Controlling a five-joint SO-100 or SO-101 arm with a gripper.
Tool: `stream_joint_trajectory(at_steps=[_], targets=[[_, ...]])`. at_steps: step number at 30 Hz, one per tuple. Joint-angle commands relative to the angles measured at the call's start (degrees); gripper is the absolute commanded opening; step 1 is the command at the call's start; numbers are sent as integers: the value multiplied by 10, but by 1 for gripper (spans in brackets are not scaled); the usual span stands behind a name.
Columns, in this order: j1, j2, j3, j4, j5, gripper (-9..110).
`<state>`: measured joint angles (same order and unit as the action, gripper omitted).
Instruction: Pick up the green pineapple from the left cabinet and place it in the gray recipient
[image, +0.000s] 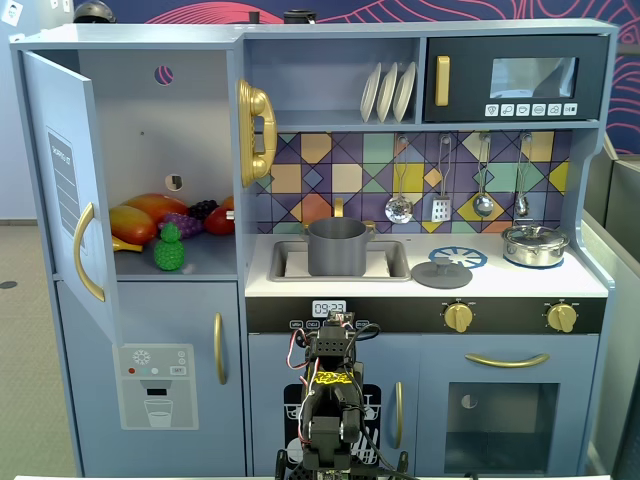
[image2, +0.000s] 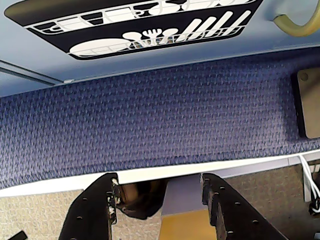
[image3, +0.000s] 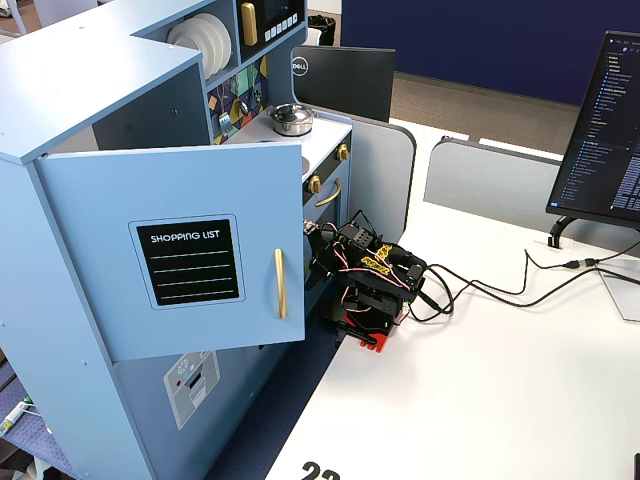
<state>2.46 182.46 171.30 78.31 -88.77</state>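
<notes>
The green pineapple (image: 169, 250) stands at the front of the shelf in the left cabinet (image: 150, 120), whose door (image: 62, 180) hangs wide open. The gray recipient (image: 337, 247) sits in the sink (image: 285, 263), right of the cabinet. My arm (image: 330, 390) is folded low in front of the kitchen's lower doors, far below both. In the wrist view my gripper (image2: 159, 180) is open and empty. It points down at blue carpet and the white table edge. The pineapple and the recipient are out of the wrist view.
A mango (image: 133, 225), purple grapes (image: 185, 222) and a red fruit (image: 220, 220) lie behind the pineapple. A gray lid (image: 441, 274) and a shiny silver pot (image: 535, 245) sit on the counter. The open door (image3: 170, 260) juts toward the arm (image3: 370, 285). Cables (image3: 500, 290) cross the white table.
</notes>
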Motion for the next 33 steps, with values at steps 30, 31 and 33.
stream_joint_trajectory(at_steps=[30, 31, 33], targets=[[-512, -269, -285, -747, 12, 13], [-508, -282, -309, -749, 11, 16], [-504, -310, -351, -760, 6, 22]])
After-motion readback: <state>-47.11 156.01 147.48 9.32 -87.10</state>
